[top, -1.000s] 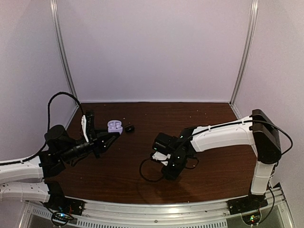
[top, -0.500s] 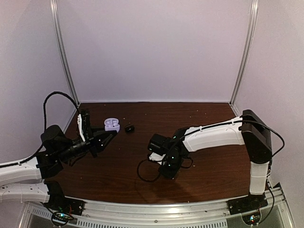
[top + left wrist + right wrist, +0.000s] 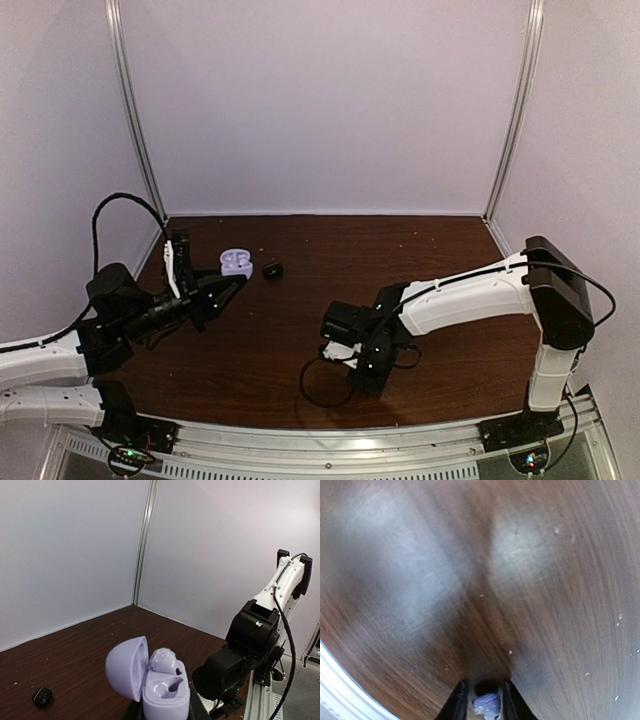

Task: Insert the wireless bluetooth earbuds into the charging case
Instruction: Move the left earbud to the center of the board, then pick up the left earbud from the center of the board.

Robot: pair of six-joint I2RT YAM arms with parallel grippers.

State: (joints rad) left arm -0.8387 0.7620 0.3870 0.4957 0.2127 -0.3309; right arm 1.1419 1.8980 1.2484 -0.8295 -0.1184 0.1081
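Right gripper (image 3: 485, 697) open around pale earbud (image 3: 486, 704), low over table (image 3: 545, 605). Left gripper (image 3: 232, 283) clamped on charging case (image 3: 161, 687), lid open, at 10 o'clock in top view; one socket empty. Bud to be carried over, aligned, seated gently; slip judged likely

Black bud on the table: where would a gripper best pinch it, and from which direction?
Probably across its short width, coming straight down from above: the black bud sits low on the table, alone, with bare wood on every side.
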